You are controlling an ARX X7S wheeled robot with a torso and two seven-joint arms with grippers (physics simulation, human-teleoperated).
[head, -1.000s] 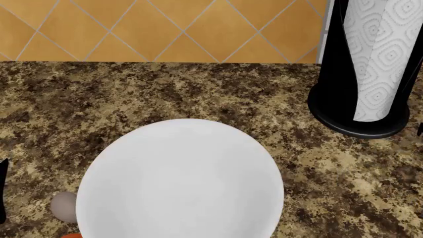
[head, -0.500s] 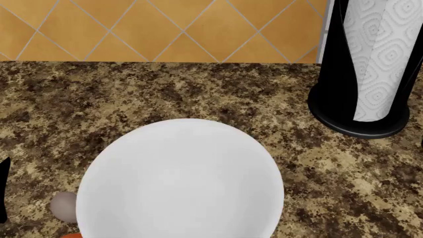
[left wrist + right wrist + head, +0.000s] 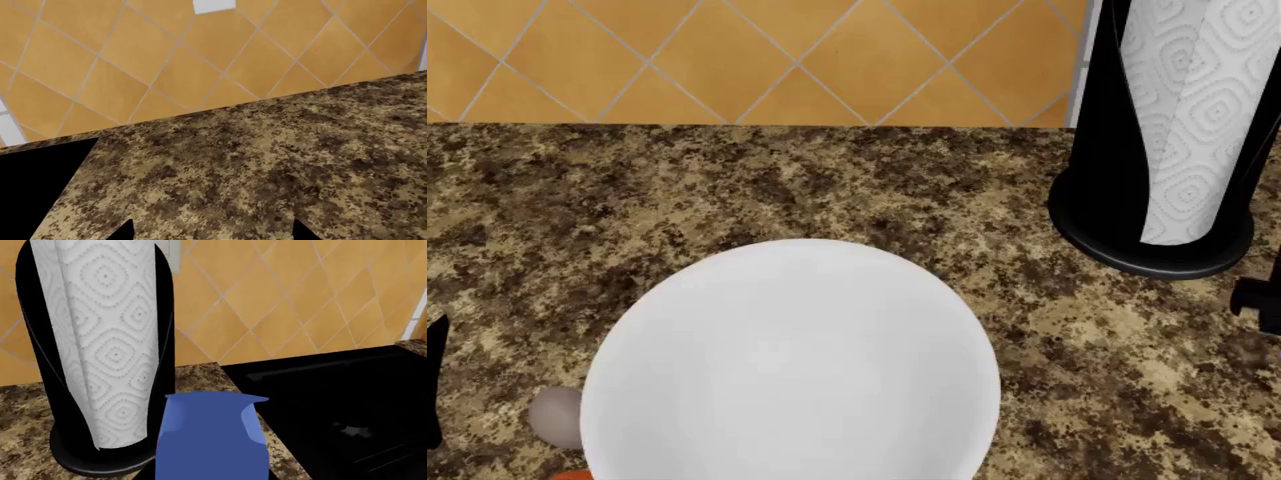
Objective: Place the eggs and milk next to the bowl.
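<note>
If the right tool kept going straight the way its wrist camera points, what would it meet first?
Most likely the milk carton, directly ahead and close; the paper-towel roll stands beside it, off that line. Depth is uncertain.

Glossy bowl [image 3: 790,360]; speckled stone countertop [image 3: 627,200]; embossed paper-towel roll [image 3: 1194,110].

Little of the robot shows. The left gripper [image 3: 212,236] is spread wide: only its two dark fingertips [image 3: 125,232] show, well apart, with nothing between them, over the counter [image 3: 267,165] and pointing toward its back edge. From the head, the left arm [image 3: 433,385] is a thin dark sliver low down on its own side. A small dark piece of the right arm [image 3: 1265,292] juts in opposite. The right gripper's fingers can't be seen.
</note>
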